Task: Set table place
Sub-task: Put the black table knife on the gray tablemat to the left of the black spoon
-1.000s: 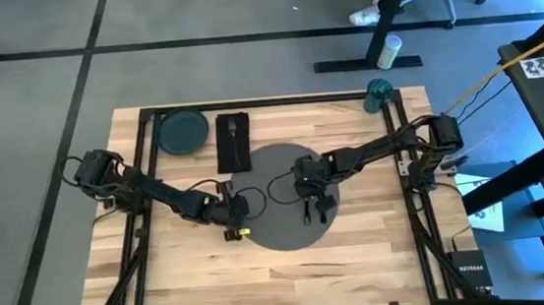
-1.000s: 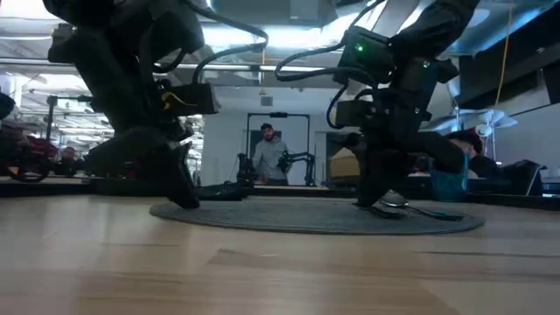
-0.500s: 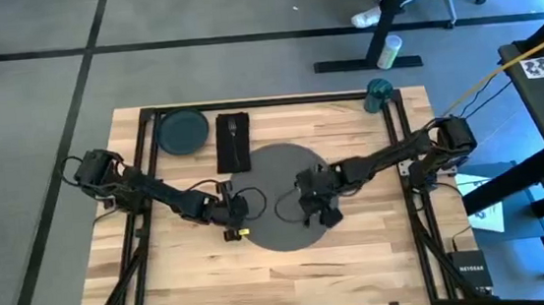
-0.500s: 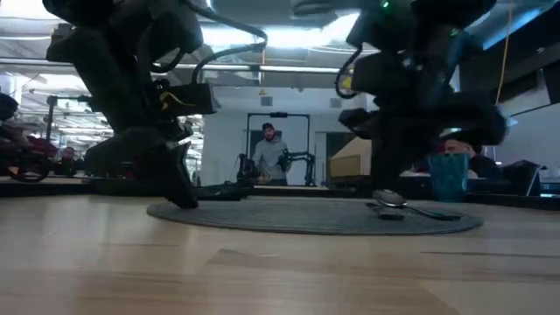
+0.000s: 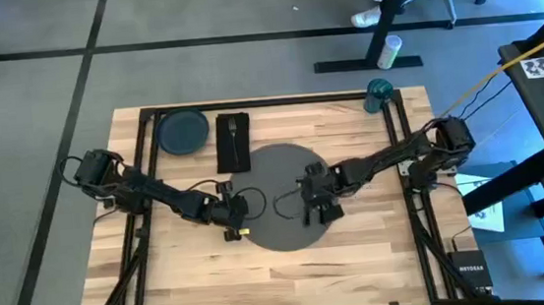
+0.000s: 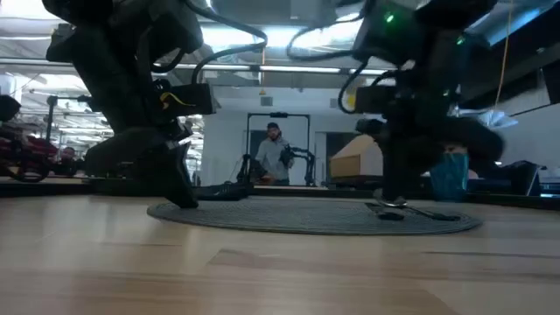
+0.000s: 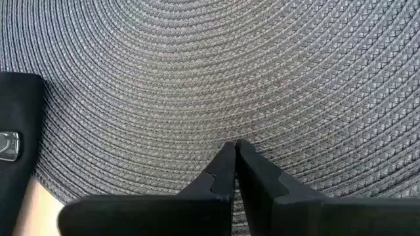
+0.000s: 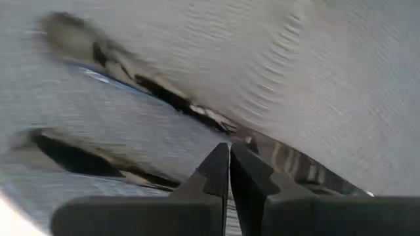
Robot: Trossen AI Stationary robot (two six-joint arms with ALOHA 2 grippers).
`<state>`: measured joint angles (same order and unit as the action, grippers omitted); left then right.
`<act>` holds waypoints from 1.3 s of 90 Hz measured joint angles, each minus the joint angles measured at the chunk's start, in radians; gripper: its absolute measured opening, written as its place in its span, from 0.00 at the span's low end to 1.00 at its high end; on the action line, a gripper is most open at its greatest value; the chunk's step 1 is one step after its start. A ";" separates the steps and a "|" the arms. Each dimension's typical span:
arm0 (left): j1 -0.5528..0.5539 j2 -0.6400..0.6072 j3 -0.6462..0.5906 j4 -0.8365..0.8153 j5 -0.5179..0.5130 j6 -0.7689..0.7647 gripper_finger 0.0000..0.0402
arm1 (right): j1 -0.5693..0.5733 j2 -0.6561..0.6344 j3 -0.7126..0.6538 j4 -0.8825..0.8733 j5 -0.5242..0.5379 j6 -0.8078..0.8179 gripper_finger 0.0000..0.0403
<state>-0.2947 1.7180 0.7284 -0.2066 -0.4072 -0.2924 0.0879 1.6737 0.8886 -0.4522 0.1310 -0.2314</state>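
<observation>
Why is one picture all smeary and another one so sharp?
The right wrist view is streaked with motion blur, so the cutlery beyond the right tool shows only as dark smears. The left wrist view is crisp: every braid of the placemat shows past the left tool. In the low view the arms are dark shapes against bright ceiling lights.
</observation>
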 joint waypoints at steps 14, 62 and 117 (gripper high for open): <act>0.000 0.000 0.000 0.000 0.000 0.000 0.00 | -0.047 0.000 0.000 -0.002 -0.011 -0.009 0.00; 0.001 0.000 0.000 0.001 0.000 0.003 0.00 | -0.095 0.016 0.000 -0.020 -0.037 -0.055 0.00; 0.001 0.000 0.000 0.000 0.000 0.002 0.00 | -0.124 0.046 0.002 0.008 -0.061 -0.083 0.00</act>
<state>-0.2939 1.7180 0.7284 -0.2066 -0.4076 -0.2905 -0.0360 1.7199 0.8906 -0.4442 0.0700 -0.3141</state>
